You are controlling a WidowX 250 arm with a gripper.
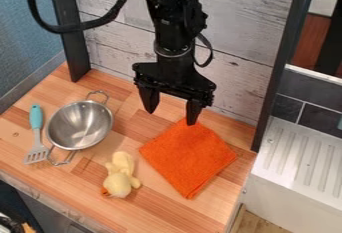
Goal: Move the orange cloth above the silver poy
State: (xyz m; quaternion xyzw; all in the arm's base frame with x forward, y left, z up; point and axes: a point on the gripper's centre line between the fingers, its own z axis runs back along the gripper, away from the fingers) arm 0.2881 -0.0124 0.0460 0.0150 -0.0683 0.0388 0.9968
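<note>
Here we see the black two-finger claw (172, 109) wide open in the frame's middle. The square orange cloth (188, 158) lies lower and a bit right, so we need to go that way.

The robot arm (175, 24) is all black, with a fat black cord (80, 26), a thinner bendy cord (210, 53), and a black gripper (171, 117) with two pointy fingers (150, 101).

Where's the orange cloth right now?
In the camera view, the orange cloth lies on the wooden counter, right of centre in the picture, below the gripper and beside the yellow plush toy.
</note>
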